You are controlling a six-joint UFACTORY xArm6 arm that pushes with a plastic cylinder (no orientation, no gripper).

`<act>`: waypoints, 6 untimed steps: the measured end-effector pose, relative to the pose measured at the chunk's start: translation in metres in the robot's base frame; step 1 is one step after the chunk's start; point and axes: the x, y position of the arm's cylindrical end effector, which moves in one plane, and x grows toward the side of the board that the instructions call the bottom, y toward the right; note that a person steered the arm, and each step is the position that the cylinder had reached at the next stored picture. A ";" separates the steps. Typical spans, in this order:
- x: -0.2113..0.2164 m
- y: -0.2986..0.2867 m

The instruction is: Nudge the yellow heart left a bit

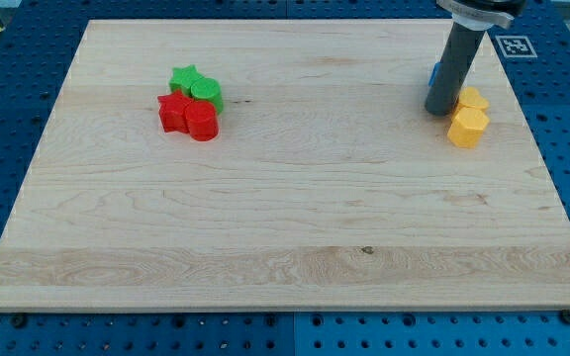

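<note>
Camera view shows our rod coming down from the view's top right, and our tip point(440, 109) rests on the table point(295, 218) just at the left side of two yellow blocks. We carry no claw at all, only this plain rod, so nothing can be open, narrow or holding. The upper yellow block point(474, 99) is partly hidden behind the rod; the lower yellow block point(467, 127) looks more like a hexagon, so we judge the upper one is the yellow heart, but we cannot tell for sure. A small piece of a blue block point(432, 73) shows behind the rod, its shape hidden. The risk, in our opinion, is this: our tip stands on the left of the heart, which is the wrong side for a push to the left, so we must go around it first. On the way we could knock the lower yellow block or the blue one, because all are so close together. A too long push would also be more than "a bit". Far at the view's left, a green star point(184, 78), a green round block point(206, 92), a red star-like block point(173, 111) and a red round block point(201, 123) sit together in a cluster, well apart. The table is pale wood with visible grain, lying on a blue perforated base point(8, 89); a printed marker point(512, 44) is near the top right corner.
</note>
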 end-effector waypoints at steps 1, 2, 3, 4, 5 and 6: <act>-0.009 0.010; -0.014 0.029; -0.016 0.030; -0.016 0.002; -0.014 -0.025; 0.015 -0.032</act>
